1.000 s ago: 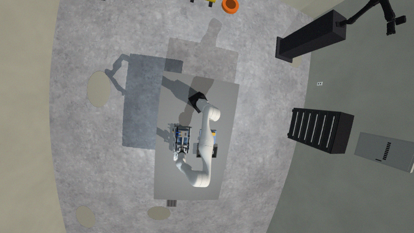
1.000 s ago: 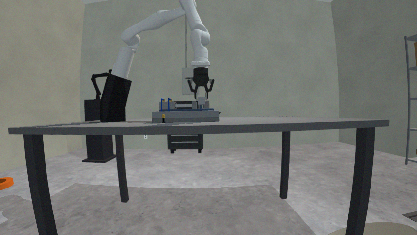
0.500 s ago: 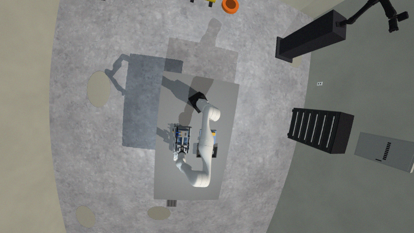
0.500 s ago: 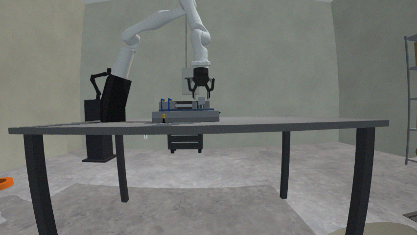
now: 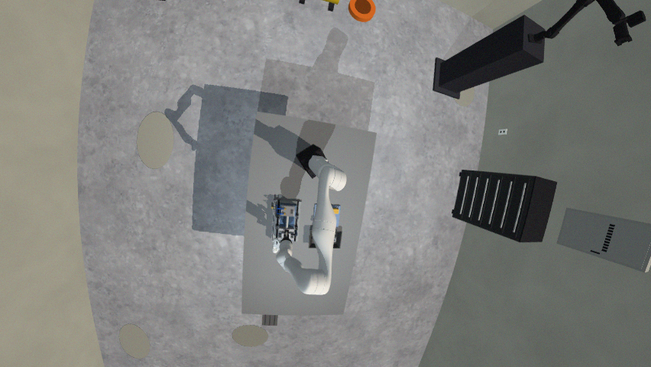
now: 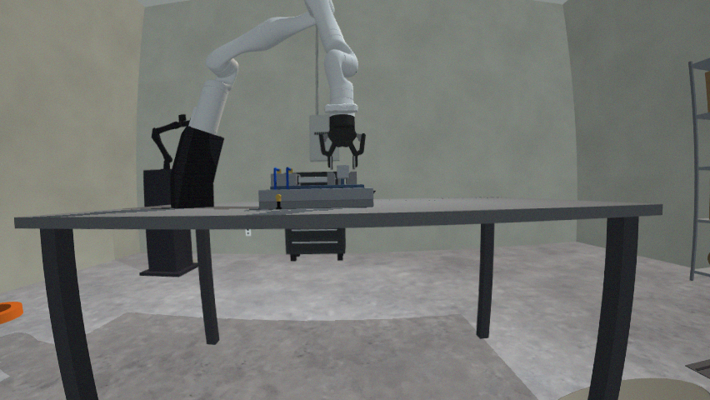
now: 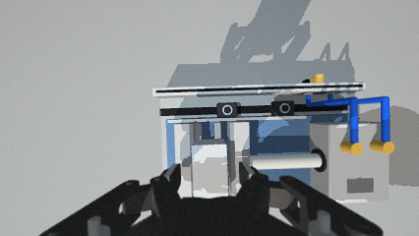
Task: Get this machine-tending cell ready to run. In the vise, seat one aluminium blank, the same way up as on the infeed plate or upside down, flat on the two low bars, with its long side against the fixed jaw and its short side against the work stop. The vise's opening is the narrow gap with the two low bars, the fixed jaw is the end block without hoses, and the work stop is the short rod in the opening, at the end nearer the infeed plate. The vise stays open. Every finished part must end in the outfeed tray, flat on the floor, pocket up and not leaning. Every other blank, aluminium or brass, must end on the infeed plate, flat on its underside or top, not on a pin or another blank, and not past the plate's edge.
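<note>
The gripper (image 6: 342, 160) hangs straight down from the arm (image 6: 337, 74) over the vise (image 6: 317, 184), at the end away from the blue hoses (image 6: 281, 174). Its fingers stand apart, roughly two thirds of the way open, and nothing is clamped between them. In the exterior view the fingertips (image 6: 329, 162) sit just above the top of the vise, not touching it.

From the wrist view, the gripper (image 7: 210, 183) straddles a pale aluminium blank (image 7: 209, 164) that lies in the vise (image 7: 344, 172) opening. A clear gap shows on each side between the blank and the finger pads, so the blank is free of the tool. The blank stands up above the tops of the vise jaws, beside a white rod (image 7: 287, 160) that reaches out from the grey block carrying the hoses (image 7: 369, 115). Whether the blank lies flat on the low bars, or touches the fixed jaw and the work stop, cannot be told from here.

From above, the gripper (image 5: 284, 237) is at the vise (image 5: 286, 212) end farthest from the arm's black base (image 5: 312, 159). On the other side of the arm (image 5: 325, 214) from the vise, a dark tray or plate (image 5: 338, 235) shows partly from under the arm; its contents are hidden. All of this stands on the grey table (image 5: 355, 182).
</note>
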`<state>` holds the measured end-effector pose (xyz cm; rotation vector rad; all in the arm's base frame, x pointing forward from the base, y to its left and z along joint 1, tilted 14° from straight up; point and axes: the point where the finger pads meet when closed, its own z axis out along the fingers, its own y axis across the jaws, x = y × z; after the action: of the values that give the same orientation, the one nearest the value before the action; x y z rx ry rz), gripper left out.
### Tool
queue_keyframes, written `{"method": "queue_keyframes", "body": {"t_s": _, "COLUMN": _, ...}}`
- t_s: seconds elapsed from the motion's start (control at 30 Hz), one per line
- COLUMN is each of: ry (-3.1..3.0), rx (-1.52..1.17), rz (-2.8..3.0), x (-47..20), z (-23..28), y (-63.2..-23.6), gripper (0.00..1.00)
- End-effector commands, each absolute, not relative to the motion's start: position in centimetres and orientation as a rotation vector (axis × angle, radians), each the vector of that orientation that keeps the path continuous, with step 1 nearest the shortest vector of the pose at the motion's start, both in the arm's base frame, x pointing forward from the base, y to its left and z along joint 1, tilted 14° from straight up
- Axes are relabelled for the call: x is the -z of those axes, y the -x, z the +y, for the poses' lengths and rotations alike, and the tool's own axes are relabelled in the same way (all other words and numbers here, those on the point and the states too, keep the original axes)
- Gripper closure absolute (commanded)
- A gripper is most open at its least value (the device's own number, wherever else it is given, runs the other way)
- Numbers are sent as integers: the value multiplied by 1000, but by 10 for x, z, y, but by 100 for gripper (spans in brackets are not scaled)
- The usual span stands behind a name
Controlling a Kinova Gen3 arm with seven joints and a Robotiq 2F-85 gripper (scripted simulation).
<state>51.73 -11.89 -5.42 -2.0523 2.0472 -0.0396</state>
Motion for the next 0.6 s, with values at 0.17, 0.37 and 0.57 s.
{"method": "queue_keyframes", "body": {"t_s": 0.17, "ry": 2051, "rx": 42, "rz": 2047, "x": 52, "z": -119, "y": -518, "gripper": 33}}
{"method": "queue_keyframes", "body": {"t_s": 0.37, "ry": 2051, "rx": 42, "rz": 2047, "x": 46, "z": -121, "y": -516, "gripper": 33}}
{"method": "queue_keyframes", "body": {"t_s": 0.57, "ry": 2051, "rx": 42, "rz": 2047, "x": 32, "z": -123, "y": -514, "gripper": 33}}
